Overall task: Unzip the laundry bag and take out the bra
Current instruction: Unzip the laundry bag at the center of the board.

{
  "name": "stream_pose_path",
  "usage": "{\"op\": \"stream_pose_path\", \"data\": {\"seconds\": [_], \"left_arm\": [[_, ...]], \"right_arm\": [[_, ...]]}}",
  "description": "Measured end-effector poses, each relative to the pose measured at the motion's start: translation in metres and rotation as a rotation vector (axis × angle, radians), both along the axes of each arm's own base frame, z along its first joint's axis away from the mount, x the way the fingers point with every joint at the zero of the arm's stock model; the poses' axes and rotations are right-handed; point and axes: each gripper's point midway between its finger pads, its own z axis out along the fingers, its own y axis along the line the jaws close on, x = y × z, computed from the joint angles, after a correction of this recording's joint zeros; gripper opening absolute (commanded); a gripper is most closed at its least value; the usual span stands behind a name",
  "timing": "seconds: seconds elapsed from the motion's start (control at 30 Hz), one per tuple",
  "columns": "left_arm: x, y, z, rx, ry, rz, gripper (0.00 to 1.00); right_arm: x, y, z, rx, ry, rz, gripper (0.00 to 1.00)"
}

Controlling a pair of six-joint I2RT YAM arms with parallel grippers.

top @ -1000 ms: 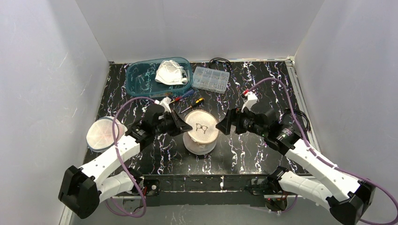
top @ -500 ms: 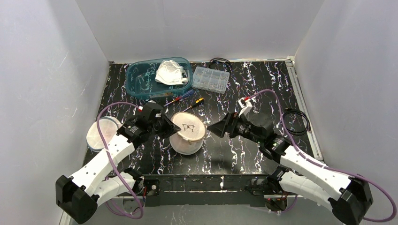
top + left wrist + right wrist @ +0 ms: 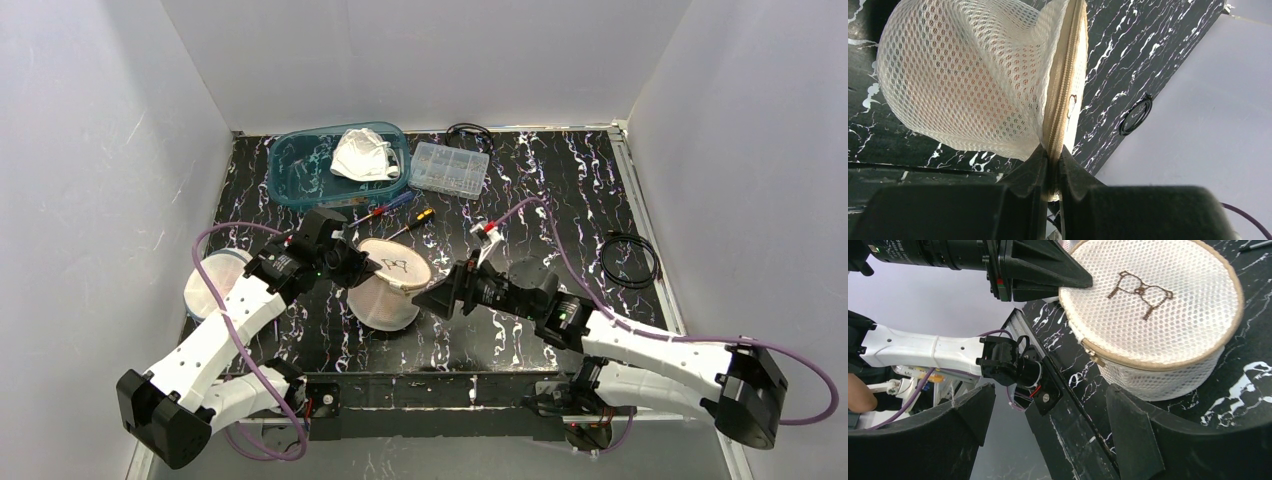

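Left tool [image 3: 1050, 150] is pinched tight on the zippered rim of the laundry bag [image 3: 388, 283], which is near the front centre of the desk [image 3: 560, 200]. The round bag is tipped by its raised rim, embroidered face aslant, its zip seam running straight away from the fingers. Right tool [image 3: 425, 297], jaws spread and holding nothing, sits just beside the bag's right side.

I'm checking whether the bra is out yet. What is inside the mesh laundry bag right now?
The laundry bag looks zipped shut. Through its mesh, the left wrist view shows only a faint pinkish-orange tint; no shape can be made out. The left fingers pinch its zipper seam.
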Motion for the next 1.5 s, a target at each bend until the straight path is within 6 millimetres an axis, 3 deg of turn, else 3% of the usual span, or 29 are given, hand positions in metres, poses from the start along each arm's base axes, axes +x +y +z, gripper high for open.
{"op": "stream_pose_path", "data": {"seconds": [0.33,0.83,1.5], "left_arm": [[-0.001,0.002,0.007,-0.018,0.013,0.042,0.0],[-0.004,0.004,0.009,-0.034,0.023,0.064,0.0],[-0.003,0.004,0.027,-0.06,-0.011,0.073,0.0]], "right_arm": [[-0.001,0.023,-0.025,-0.04,0.017,-0.009,0.78],[0.016,0.034,-0.03,-0.019,0.02,-0.073,0.77],[0.012,0.042,-0.011,0.077,0.046,-0.049,0.75]]}}
